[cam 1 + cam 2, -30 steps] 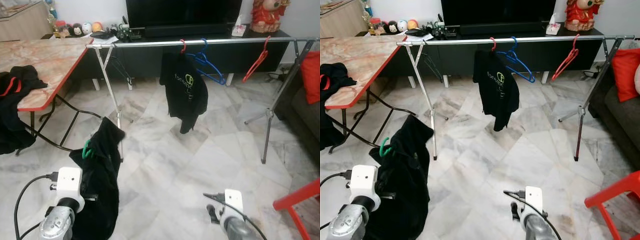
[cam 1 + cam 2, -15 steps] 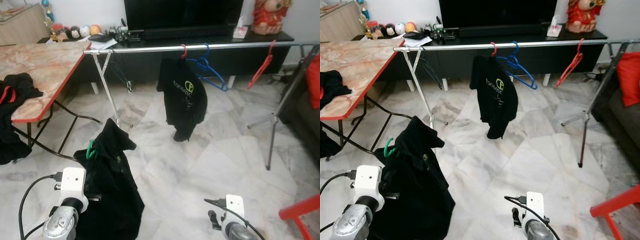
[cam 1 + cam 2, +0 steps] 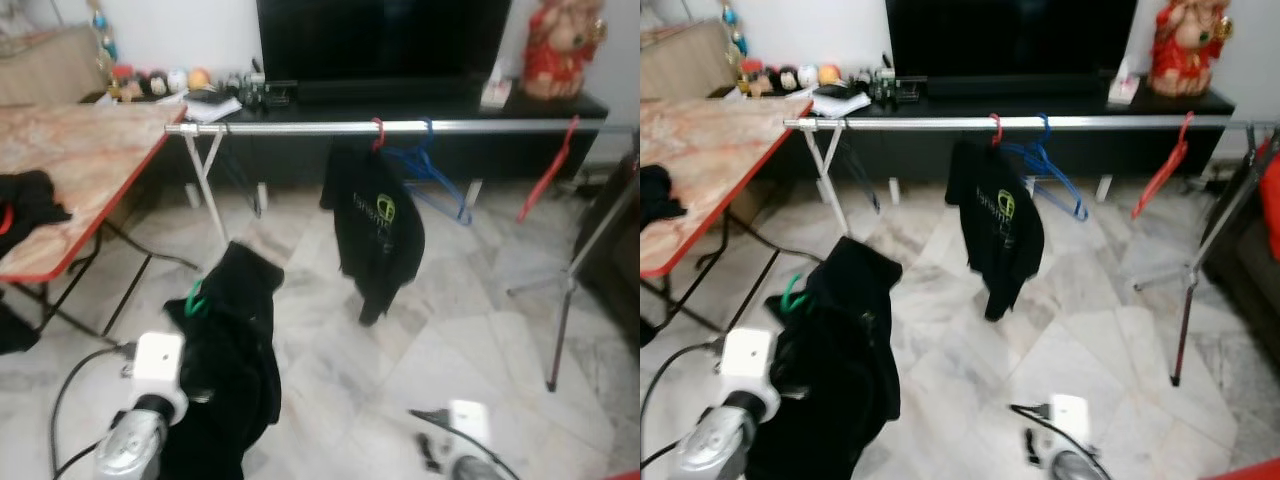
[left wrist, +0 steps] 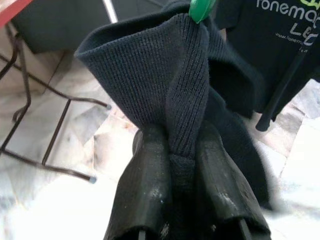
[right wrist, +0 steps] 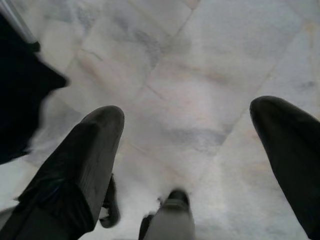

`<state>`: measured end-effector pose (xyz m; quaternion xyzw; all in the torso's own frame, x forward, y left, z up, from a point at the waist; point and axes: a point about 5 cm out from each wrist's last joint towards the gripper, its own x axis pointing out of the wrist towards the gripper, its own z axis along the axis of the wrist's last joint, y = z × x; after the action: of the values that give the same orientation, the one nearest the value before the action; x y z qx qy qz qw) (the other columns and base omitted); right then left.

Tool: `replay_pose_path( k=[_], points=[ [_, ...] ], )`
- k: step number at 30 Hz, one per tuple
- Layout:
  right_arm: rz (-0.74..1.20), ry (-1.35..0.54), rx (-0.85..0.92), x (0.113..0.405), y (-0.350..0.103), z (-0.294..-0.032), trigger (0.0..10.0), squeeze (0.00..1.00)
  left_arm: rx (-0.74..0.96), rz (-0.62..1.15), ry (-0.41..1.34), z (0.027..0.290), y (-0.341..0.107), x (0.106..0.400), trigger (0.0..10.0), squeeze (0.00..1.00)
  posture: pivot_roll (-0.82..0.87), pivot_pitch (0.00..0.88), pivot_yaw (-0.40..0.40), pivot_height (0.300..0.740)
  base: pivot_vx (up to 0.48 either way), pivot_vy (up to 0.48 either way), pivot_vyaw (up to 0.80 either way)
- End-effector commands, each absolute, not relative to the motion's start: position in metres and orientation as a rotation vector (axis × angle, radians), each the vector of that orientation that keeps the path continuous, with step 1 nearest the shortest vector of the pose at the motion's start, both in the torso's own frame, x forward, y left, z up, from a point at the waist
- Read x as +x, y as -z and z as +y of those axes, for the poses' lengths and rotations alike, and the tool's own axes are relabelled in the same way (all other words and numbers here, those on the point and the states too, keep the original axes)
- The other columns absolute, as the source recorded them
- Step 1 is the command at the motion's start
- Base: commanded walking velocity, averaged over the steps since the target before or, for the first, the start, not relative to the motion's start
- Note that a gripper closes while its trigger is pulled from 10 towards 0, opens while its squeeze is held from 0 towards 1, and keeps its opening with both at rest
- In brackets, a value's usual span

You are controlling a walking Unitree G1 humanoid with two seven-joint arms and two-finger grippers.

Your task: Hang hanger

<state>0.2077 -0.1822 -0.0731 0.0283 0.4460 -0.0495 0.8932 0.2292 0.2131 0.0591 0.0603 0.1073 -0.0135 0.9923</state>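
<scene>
Compared with a moment ago, the silver metal clothes rail (image 3: 400, 127) fills more of the head view, so the robot seems to be approaching it. The left gripper (image 4: 182, 165) is clenched on a black knit garment (image 3: 235, 340) carried on a green plastic hanger (image 3: 195, 297), held low before the rail, not yet hung. The right gripper (image 5: 190, 145) hangs spread wide above the marble floor (image 3: 470, 350); no containers appear.
</scene>
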Motion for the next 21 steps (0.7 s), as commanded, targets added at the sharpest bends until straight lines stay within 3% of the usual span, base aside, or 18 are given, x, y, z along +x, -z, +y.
replay_pose_path(
  k=[1, 21],
  points=[
    [0.932, 0.124, 0.04, 0.204, 0.074, -0.193, 10.0, 0.0, 0.14, 0.172, 0.035, 0.211, -0.069, 0.235, 10.0, 0.0, -0.05, 0.0, 0.057, 0.74, 0.405, 0.0, 0.0],
    [0.925, 0.081, 0.014, 0.209, 0.072, -0.19, 10.0, 0.0, 0.116, 0.205, -0.016, 0.214, -0.058, 0.225, 10.0, 0.0, -0.06, 0.0, 0.046, 0.74, 0.408, 0.0, 0.0]
  ],
)
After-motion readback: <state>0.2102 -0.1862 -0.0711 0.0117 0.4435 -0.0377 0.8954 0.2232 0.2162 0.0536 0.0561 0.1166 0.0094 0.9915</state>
